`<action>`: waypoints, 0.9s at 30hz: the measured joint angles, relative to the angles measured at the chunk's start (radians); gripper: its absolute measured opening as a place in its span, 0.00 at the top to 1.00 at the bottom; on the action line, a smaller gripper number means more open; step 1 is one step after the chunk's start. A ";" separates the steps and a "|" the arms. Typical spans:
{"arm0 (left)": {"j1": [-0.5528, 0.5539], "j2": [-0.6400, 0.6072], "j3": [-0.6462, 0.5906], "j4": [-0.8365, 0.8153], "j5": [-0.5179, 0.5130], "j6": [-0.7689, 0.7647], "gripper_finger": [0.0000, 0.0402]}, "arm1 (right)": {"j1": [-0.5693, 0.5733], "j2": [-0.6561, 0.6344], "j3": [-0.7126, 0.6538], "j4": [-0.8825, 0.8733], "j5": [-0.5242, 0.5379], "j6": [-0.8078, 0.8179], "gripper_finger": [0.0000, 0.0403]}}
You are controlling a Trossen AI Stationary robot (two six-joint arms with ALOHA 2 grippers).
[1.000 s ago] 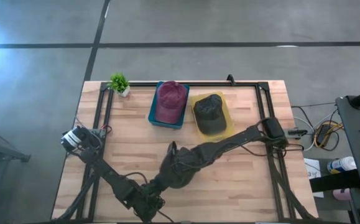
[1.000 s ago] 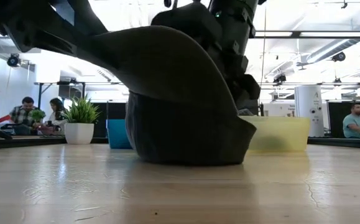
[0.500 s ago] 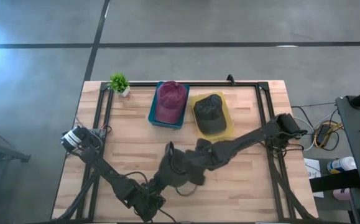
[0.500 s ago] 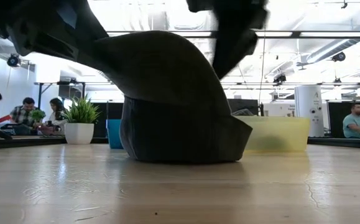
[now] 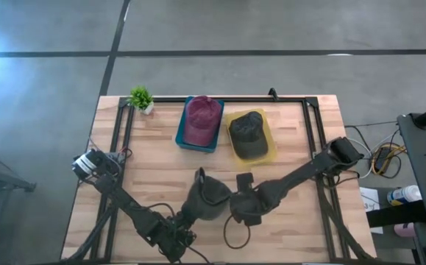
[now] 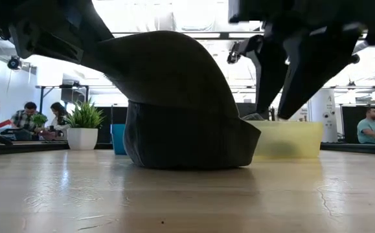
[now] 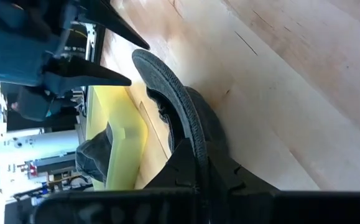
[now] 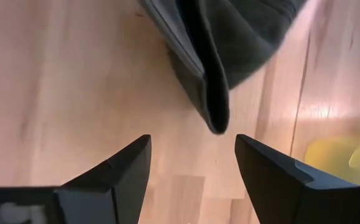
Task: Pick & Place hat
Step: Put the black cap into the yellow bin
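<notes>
The left hand point(image 5: 196, 200) is clamped on the dark hat point(image 5: 209, 200), pinching its brim edge-on, as the left wrist view shows with the brim point(image 7: 178, 109) running straight into the closed fingers. The hat sits on the counter point(image 5: 293, 228) near the front middle, its crown resting flat on the wood in the low view point(image 6: 181, 116), with the left arm coming in over it from the front-left corner.

The right hand point(image 5: 236, 210) hangs just beside the hat on its right, fingers point(image 8: 124, 171) spread wide and holding nothing; in its wrist view the hat's edge point(image 8: 214, 93) lies just ahead of the gap, not touching either finger. The low view has that hand point(image 6: 291, 71) poised above the counter beside the hat.

Farther back sit a blue tray point(image 5: 180, 137) with a maroon hat point(image 5: 201, 120) and a yellow tray point(image 5: 272, 142) with another dark hat point(image 5: 248, 134), side by side. A small potted plant point(image 5: 141, 99) stands at the back-left corner.
</notes>
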 joint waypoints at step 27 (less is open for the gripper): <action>0.003 0.001 0.039 0.075 0.035 -0.476 0.97 | 0.031 -0.228 -0.336 0.221 0.127 0.447 0.43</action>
